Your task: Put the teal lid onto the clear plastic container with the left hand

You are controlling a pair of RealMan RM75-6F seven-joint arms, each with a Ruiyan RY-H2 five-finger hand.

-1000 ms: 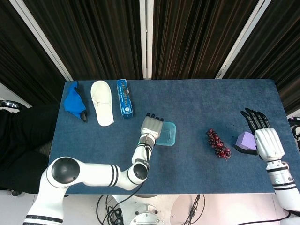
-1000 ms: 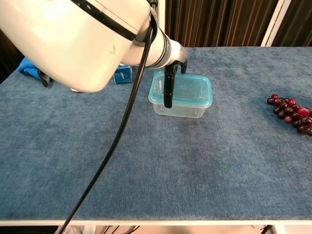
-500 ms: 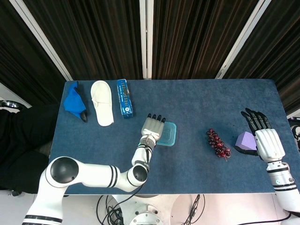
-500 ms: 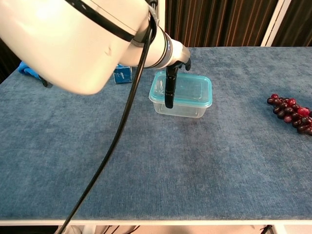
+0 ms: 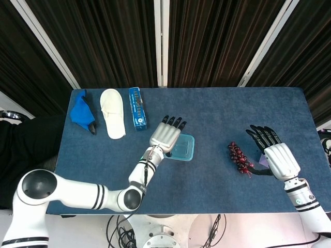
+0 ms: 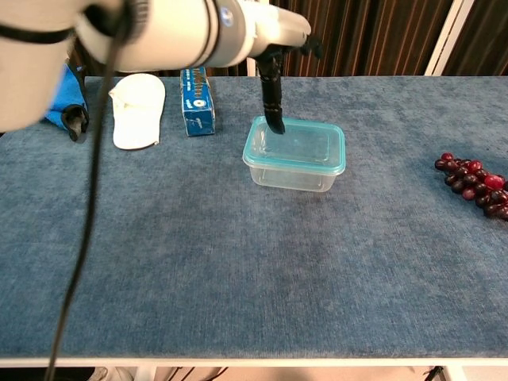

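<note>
The teal lid (image 5: 184,147) lies flat on the clear plastic container (image 6: 290,178), near the table's middle; in the chest view the lid (image 6: 305,148) sits level on the rim. My left hand (image 5: 165,135) hovers over the lid's left end with fingers spread, holding nothing. In the chest view the left hand (image 6: 278,46) is raised, and one dark finger (image 6: 274,99) points down towards the lid's far-left corner. My right hand (image 5: 273,154) lies at the right with fingers stretched out, just right of the grapes (image 5: 238,157).
A purple block (image 5: 260,161) peeks out from under my right hand. At the back left lie a blue cloth (image 5: 80,111), a white slipper (image 5: 113,119) and a blue box (image 5: 136,107). The grapes (image 6: 475,182) lie near the right edge in the chest view.
My left hand has lifted off the lid, leaving the lid on the container. My right hand has moved left over the purple block, towards the grapes.
</note>
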